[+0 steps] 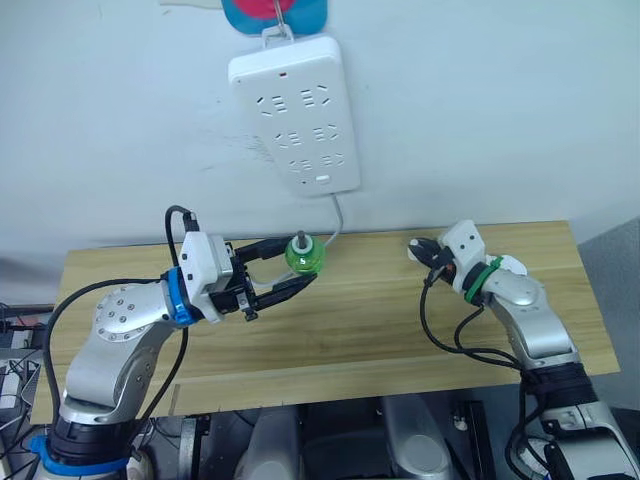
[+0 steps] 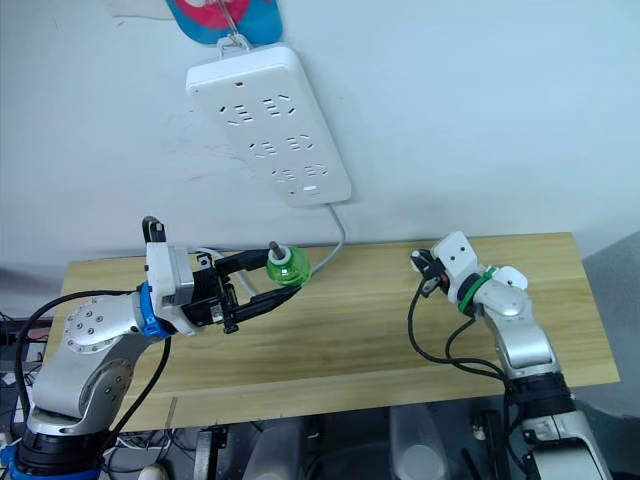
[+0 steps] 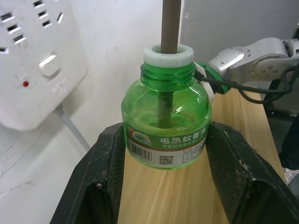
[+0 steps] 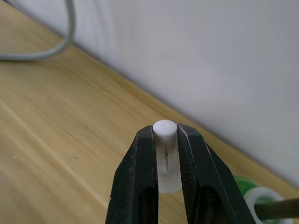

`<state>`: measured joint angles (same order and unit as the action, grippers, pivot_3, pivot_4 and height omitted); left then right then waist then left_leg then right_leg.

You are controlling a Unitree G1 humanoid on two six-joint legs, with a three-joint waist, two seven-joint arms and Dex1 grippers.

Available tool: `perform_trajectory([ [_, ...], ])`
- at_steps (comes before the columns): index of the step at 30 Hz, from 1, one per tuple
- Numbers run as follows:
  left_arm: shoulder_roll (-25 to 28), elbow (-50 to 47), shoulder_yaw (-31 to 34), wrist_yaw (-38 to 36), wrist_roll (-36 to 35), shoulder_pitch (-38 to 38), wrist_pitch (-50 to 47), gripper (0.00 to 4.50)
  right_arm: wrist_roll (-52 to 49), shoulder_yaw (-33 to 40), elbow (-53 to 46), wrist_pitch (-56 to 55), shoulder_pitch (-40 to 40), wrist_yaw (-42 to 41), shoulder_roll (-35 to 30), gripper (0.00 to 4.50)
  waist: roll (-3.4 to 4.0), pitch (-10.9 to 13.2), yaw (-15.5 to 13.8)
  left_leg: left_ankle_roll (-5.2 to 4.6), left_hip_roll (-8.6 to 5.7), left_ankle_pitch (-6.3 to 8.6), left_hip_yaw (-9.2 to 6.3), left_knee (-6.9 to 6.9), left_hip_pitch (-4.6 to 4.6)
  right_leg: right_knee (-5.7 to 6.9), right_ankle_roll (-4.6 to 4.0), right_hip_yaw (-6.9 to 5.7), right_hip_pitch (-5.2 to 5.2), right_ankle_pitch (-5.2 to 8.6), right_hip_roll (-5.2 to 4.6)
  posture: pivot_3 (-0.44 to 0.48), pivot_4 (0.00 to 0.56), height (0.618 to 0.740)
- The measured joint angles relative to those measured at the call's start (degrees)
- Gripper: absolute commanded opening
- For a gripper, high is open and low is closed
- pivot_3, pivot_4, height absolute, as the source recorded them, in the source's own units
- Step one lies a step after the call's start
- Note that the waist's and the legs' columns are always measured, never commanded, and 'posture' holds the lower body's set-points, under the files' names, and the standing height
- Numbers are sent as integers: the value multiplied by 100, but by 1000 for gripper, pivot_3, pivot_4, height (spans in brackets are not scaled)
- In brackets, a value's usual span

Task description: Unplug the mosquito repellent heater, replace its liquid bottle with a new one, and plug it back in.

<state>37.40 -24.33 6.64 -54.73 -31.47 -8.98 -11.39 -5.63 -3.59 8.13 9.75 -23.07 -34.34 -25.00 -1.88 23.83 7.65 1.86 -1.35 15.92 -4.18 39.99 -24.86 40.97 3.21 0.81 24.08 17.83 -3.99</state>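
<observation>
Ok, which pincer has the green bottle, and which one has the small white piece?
The left pincer grips the green bottle, wick up, above the table. The right pincer is clamped on the small white piece, not on anything green.

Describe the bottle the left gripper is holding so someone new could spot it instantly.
Start from the white power strip hung on the wall above the wooden table. Just below the strip's lower end, the left gripper clamps a small green liquid bottle above the tabletop. It is translucent green with a white collar, a grey wick rod rising from its open neck and a printed label with a barcode.
</observation>
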Motion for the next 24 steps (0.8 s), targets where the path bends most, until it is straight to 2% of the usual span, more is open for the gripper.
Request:
perform_trajectory([
  [11, 22, -57, 41, 28, -1, 41, -70, 2233, 7, 35, 786, -326, -314, 348, 385, 267, 1, 0, -14, 0, 1, 0, 1, -2, 2, -1, 0, 1, 0, 0, 0, -155, 416, 740],
  [24, 74, -56, 56, 14, -3, 96, -69, 2233, -9, 61, 628, -249, -192, 403, 352, 267, 1, 1, -127, 0, 1, 0, 1, -2, 3, 0, 0, 3, 0, 0, 0, -164, 417, 740],
])
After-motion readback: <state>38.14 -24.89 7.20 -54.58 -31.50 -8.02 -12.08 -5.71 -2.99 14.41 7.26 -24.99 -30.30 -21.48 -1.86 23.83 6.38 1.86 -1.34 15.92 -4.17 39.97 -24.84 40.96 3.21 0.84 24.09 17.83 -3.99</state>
